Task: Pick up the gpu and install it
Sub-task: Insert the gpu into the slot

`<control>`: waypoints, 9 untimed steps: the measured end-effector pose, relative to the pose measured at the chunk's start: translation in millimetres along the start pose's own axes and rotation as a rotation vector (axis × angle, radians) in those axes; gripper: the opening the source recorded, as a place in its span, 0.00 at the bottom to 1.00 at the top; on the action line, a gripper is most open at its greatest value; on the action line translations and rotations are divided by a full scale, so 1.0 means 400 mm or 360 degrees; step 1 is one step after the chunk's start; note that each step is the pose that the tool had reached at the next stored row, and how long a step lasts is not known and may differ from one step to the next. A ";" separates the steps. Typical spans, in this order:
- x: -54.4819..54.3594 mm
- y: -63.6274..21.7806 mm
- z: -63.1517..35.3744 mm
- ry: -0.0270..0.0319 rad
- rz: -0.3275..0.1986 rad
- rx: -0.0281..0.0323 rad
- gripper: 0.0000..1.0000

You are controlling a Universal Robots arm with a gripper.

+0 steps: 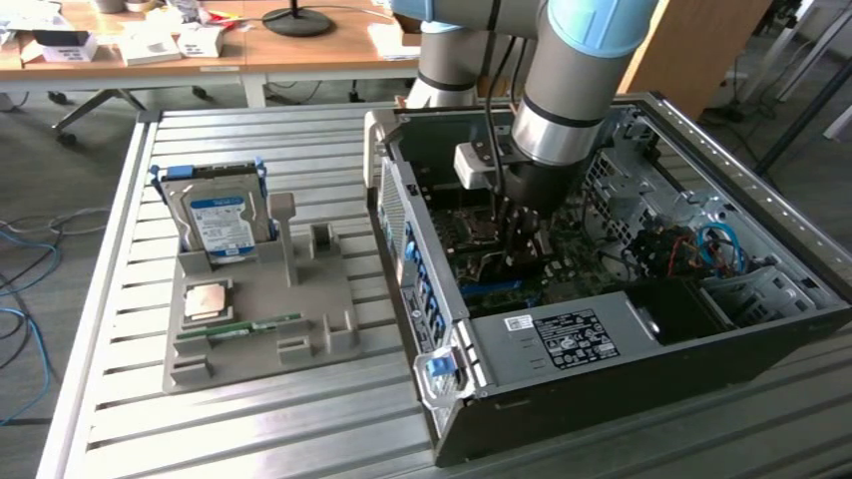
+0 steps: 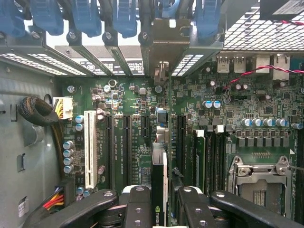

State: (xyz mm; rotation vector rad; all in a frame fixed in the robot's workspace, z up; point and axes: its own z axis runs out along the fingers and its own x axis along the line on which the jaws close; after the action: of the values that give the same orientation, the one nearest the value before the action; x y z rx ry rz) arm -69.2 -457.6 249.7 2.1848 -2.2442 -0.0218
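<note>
Gpu [image 2: 159,190] card stands on edge between the fingers [image 2: 137,209], held inside the open computer case [image 1: 745,329] over the motherboard [image 2: 228,118], its long edge running along the dark expansion slots [image 2: 128,142]. So the pickup looks done, and the card has been carried from the grey parts holder [image 1: 253,329] on the slatted tabletop [image 1: 266,130] into the case. Whether it is seated in a slot I cannot tell; it seems to be lined up above one, not yet pressed home. The fingers are closed partway, pinching the thin card from both sides. Out on the holder, near the tabletop's edge on the exterior view's left, the hard drive [image 1: 219,222] with its blue label and the green memory stick [image 1: 239,327] sit untouched.
</note>
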 end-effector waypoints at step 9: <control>0.000 0.000 0.002 0.00000 0.0000 -0.00001 0.26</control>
State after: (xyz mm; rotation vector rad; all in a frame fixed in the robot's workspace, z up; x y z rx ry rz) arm -69.2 -457.7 248.9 2.1848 -2.2442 -0.0219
